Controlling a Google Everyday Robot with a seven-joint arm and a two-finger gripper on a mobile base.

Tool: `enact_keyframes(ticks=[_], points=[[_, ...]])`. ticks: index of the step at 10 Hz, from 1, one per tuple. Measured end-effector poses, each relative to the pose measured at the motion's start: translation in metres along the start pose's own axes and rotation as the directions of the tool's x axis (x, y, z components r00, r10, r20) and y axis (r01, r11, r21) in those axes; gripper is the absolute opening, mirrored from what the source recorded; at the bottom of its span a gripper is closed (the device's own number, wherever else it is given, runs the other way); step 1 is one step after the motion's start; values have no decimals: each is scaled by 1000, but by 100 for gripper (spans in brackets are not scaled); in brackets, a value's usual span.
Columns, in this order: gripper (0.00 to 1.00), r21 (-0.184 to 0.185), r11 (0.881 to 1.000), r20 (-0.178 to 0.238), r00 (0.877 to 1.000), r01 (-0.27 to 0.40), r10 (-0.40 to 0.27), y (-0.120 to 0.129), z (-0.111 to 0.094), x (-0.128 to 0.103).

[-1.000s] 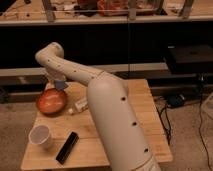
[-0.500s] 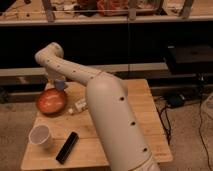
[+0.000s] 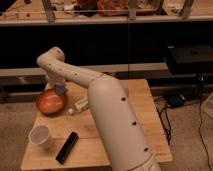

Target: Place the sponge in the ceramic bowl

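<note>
The ceramic bowl (image 3: pixel 50 103) is a reddish-orange round dish near the left edge of the wooden table (image 3: pixel 135 107). My white arm reaches from the lower right over the table, bends and comes down at the bowl's far right rim. The gripper (image 3: pixel 60 88) hangs there, shut on the sponge (image 3: pixel 61 90), a small blue-grey block held just above the bowl's rim. The arm's wide forearm hides the middle of the table.
A white paper cup (image 3: pixel 40 136) stands at the front left of the table. A black remote-like bar (image 3: pixel 67 147) lies to its right. A small white packet (image 3: pixel 80 105) lies right of the bowl. Dark shelving stands behind the table, and cables lie on the floor at right.
</note>
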Motion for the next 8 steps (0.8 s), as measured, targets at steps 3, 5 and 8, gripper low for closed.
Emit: enact_keyframes(ticks=[3, 5, 8], points=[[0, 51, 999, 6, 1000, -2, 1, -10, 16, -8], [0, 99, 995, 3, 1000, 0, 0, -8, 21, -9], [0, 133, 991, 38, 999, 19, -24, -21, 32, -19]])
